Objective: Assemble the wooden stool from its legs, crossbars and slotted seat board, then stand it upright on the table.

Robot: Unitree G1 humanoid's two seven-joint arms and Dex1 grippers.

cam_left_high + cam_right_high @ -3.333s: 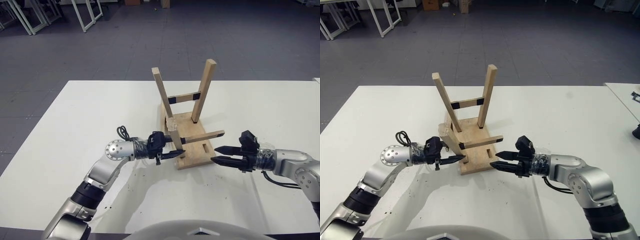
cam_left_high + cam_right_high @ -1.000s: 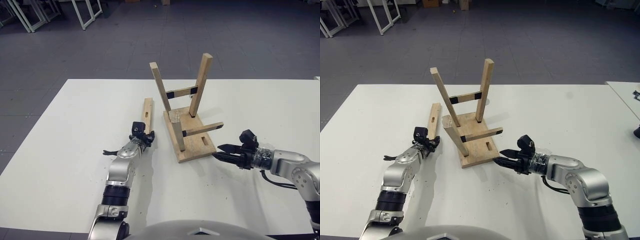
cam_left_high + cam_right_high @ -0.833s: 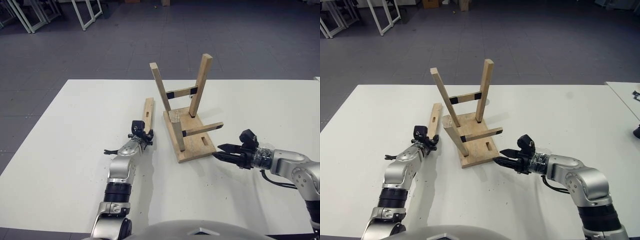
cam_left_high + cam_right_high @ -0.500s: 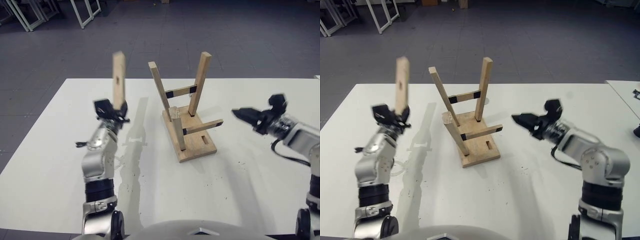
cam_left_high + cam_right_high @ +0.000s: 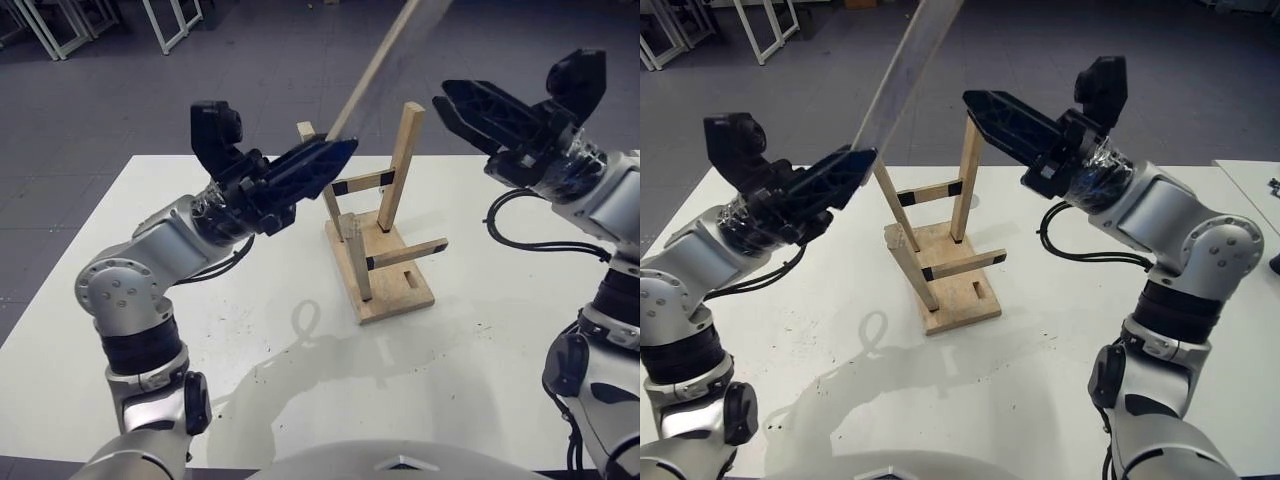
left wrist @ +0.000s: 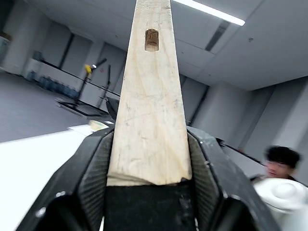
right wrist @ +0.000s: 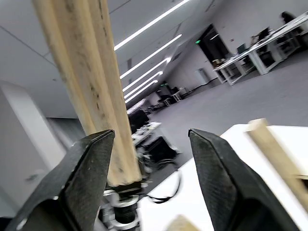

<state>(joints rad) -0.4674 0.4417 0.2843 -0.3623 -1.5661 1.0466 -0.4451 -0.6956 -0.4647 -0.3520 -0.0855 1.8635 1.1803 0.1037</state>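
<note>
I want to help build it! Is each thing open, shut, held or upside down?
left gripper: shut on the loose leg.
loose leg: held up in the air, tilted.
right gripper: open, empty, raised.
stool: unfinished, upside down, legs pointing up.
seat board: flat on the table.

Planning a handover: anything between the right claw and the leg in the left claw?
Nothing: the right wrist view shows the leg close beyond the open right claw, only air between them.
</note>
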